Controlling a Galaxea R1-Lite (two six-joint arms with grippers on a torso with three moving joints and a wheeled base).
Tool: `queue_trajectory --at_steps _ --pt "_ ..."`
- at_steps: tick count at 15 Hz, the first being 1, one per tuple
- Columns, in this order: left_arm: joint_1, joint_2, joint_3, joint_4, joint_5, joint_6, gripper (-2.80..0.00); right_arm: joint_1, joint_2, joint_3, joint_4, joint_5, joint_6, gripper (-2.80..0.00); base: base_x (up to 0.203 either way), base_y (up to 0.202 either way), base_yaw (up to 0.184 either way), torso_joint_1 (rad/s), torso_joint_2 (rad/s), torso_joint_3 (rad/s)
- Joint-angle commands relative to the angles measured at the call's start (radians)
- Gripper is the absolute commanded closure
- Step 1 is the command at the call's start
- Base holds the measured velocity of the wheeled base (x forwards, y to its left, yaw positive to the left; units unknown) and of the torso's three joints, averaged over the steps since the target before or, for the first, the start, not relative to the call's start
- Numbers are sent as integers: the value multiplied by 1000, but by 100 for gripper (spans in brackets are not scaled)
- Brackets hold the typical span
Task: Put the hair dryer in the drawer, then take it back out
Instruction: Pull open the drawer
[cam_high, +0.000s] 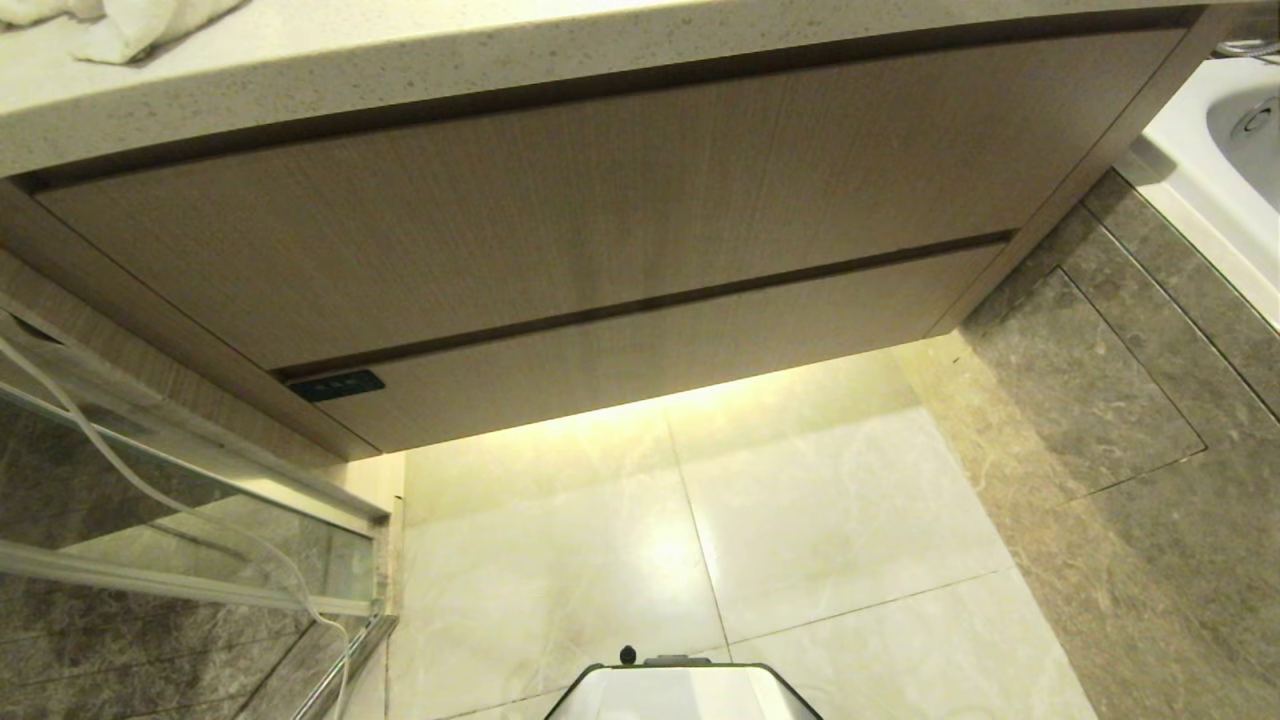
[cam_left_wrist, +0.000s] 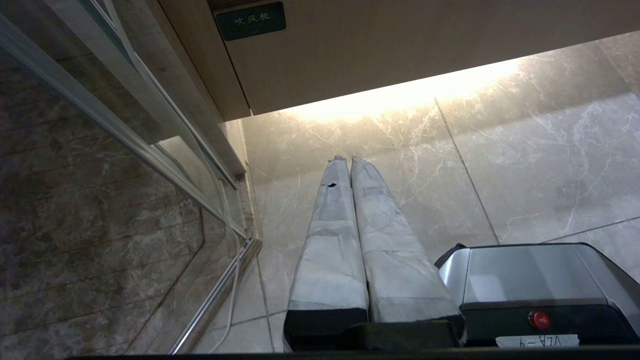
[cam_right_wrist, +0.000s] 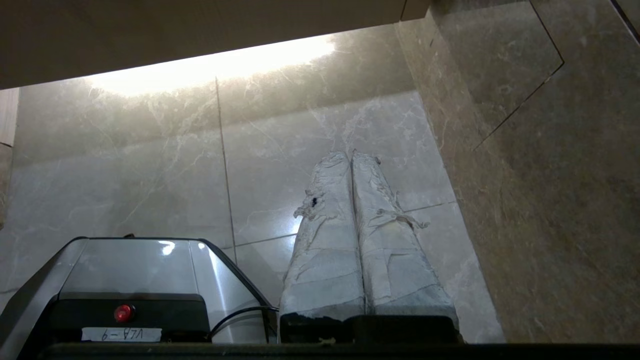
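Note:
The drawer (cam_high: 660, 350) is the narrow lower wood-grain front of the vanity, pushed fully in, with a small dark plate (cam_high: 335, 385) at its left end. It also shows in the left wrist view, where the drawer (cam_left_wrist: 400, 45) carries the same plate (cam_left_wrist: 250, 20). The hair dryer is out of view. My left gripper (cam_left_wrist: 348, 159) hangs low over the pale floor tiles, its taped fingers pressed together with nothing between them. My right gripper (cam_right_wrist: 350, 154) hangs the same way, shut and empty. Neither arm appears in the head view.
A taller wood-grain panel (cam_high: 560, 210) sits above the drawer under a speckled countertop (cam_high: 400, 60) with a white towel (cam_high: 130, 25). A glass door (cam_high: 150, 520) with a thin white cable (cam_high: 200, 520) stands left, dark stone (cam_high: 1120, 400) and a white tub (cam_high: 1200, 190) right. My base (cam_high: 685, 695) is below.

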Motion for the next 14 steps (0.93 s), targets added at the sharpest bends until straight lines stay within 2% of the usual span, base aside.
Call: queue_trajectory --at_steps 1,10,14 --pt "0 0 0 0 1 0 0 0 1 2 0 1 -1 0 0 0 0 0 0 0" --pt "0 0 0 0 -1 0 0 0 2 1 1 -1 5 0 0 0 0 0 0 0" --pt "0 0 0 0 -1 0 0 0 3 -21 4 -4 71 0 0 0 0 0 0 0"
